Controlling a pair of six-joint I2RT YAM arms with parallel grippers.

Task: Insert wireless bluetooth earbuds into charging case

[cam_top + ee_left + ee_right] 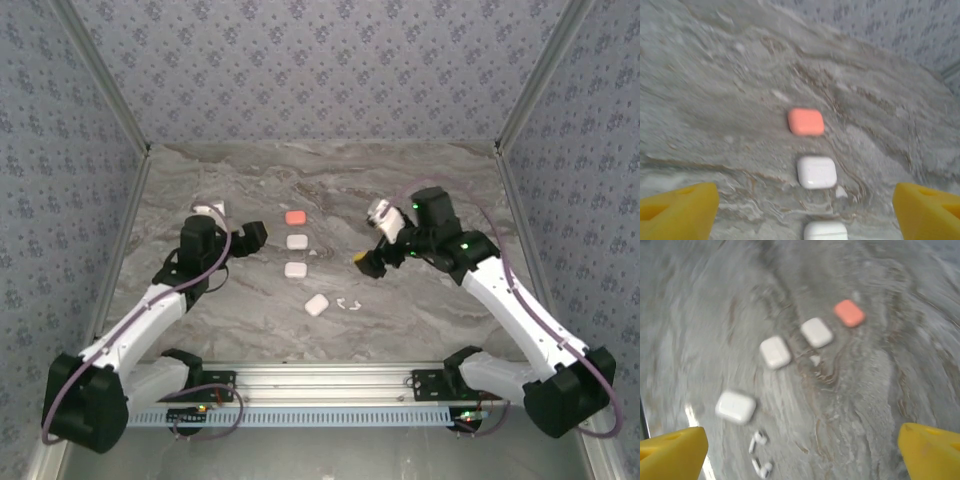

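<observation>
At the left of the top view, the black-and-white left arm is reaching inward over the grey marble-patterned desk [420, 190], and the left gripper [250, 236] is pointing toward the middle of the desk; in the left wrist view this gripper [806, 205] is showing its yellow fingers [680, 210] spread wide at the lower corners, with nothing between them but the desk and the cases beyond. Four cases are lying in a line down the middle: a coral-red rounded plastic charging case [294, 216] is sitting farthest from the arms, a white rounded plastic charging case [297, 241] is lying just nearer, a second white case [296, 269] is lying nearer again, and a third white case [316, 305] is lying nearest, set off to the right and turned at an angle. A tiny white piece [313, 254], too small to identify, is resting beside the first two white cases. Two small white stemmed plastic earbuds [348, 303] are lying loose on the desk just right of the third white case, outside every case and close together. Farther right, the right gripper [365, 262] is hovering above the desk, and the right wrist view is showing its yellow fingers [932, 452] standing fully apart and gripping nothing
</observation>
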